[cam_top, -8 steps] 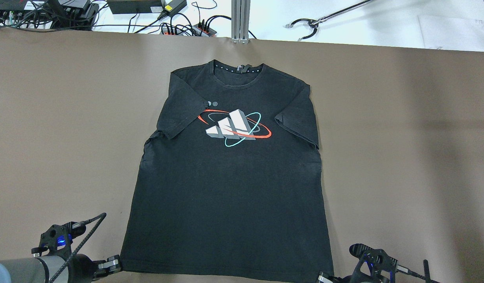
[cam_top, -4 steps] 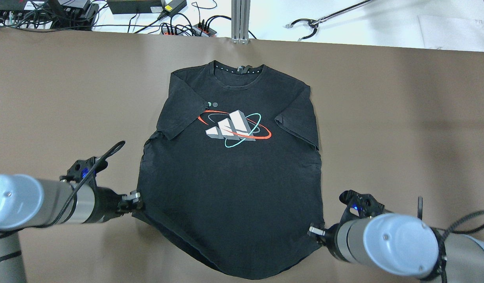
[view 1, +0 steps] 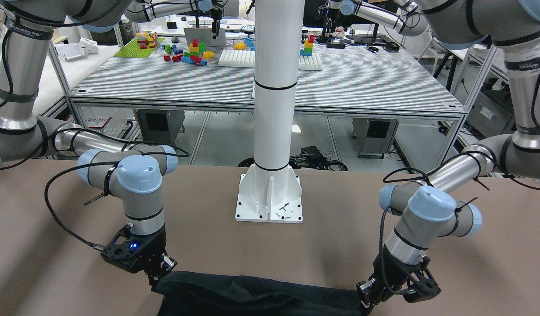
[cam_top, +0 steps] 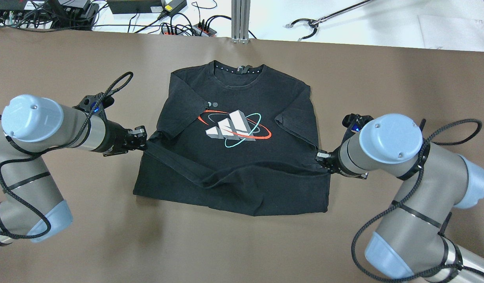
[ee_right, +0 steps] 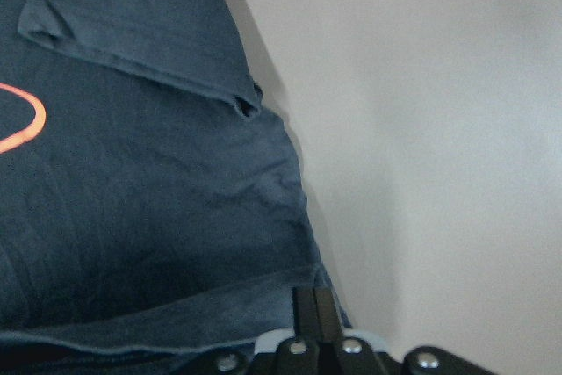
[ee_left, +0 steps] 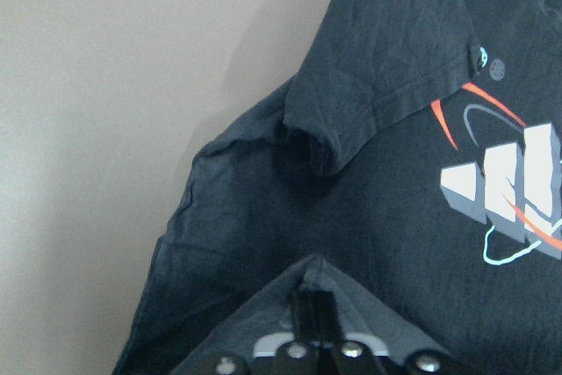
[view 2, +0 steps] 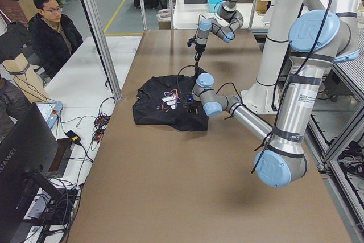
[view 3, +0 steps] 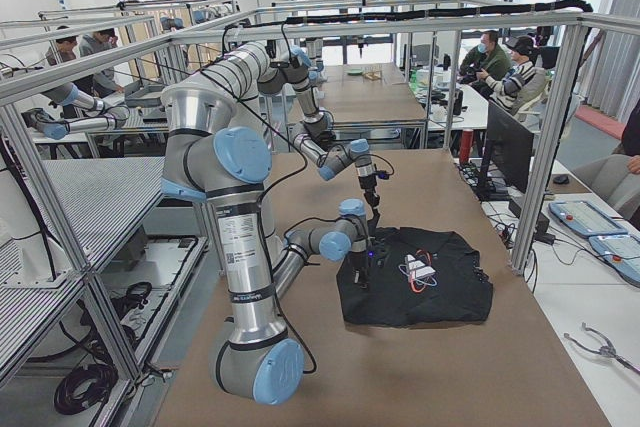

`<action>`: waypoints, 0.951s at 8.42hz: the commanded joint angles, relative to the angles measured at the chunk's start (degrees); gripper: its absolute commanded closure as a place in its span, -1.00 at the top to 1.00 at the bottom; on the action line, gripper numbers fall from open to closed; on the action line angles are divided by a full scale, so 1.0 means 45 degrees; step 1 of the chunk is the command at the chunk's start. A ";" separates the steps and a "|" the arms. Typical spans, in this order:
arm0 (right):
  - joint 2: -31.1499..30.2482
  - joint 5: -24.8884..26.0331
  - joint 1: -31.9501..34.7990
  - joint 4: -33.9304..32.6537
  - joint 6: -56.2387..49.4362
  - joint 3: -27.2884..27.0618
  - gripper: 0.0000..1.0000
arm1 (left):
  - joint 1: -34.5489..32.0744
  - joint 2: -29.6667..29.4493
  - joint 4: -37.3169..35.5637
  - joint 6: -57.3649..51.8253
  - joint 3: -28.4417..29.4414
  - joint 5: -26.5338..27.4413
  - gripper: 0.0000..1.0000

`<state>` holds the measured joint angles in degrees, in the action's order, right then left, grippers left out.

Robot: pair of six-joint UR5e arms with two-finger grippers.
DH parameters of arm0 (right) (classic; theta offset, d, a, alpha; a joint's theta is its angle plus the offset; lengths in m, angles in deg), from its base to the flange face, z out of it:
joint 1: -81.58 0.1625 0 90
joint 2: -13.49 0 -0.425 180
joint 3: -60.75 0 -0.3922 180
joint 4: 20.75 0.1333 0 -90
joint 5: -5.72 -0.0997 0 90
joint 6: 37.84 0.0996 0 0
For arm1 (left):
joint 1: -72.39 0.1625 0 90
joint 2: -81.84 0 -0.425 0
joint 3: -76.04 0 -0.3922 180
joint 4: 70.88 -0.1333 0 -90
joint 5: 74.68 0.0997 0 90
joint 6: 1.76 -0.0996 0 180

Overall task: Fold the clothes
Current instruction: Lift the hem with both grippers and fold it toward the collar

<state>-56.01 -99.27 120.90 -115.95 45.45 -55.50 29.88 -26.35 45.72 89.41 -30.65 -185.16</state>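
Clamping hem of black T-shirt (cam_top: pixel 234 169), left fingers (ee_left: pixel 313 318), right fingers (ee_right: pixel 313 313) — brown table (cam_top: pixel 49 220), lab benches (view 1: pixel 362 79).

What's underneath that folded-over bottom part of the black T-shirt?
Under that flap lies the lower front of the T-shirt itself, hidden by it. The logo above the fold shows; the table beneath the shirt is covered.

A brown table (cam_top: pixel 69 236) carries two things – a printed black T-shirt (cam_top: pixel 242 165) and a white pillar base (view 1: pixel 270 206).
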 commanded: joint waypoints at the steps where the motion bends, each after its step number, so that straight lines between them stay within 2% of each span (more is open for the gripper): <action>1: 0.1454 -0.0280 0.1765 -0.0035 -0.1340 0.1764 -1.00 | -0.0959 -0.0430 0.0007 -0.0084 0.0096 -0.0137 -1.00; 4: 0.3251 -0.0302 0.2489 0.0043 -0.1864 0.4048 -1.00 | -0.1255 -0.0451 -0.0013 -0.0084 0.0308 -0.0078 -1.00; 6: 0.4034 -0.0302 0.3231 0.0102 -0.3327 0.5689 -1.00 | -0.1703 -0.1266 0.0007 -0.0413 0.1494 -0.0020 -1.00; 8: 0.4388 -0.0263 0.3371 0.1305 -0.3412 0.6862 -1.00 | -0.2249 -0.2089 0.0007 -0.0533 0.2572 -0.0175 -1.00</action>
<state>-38.35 -100.62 135.12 -114.44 31.38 -30.10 21.96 -32.39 45.74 87.67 -23.45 -185.38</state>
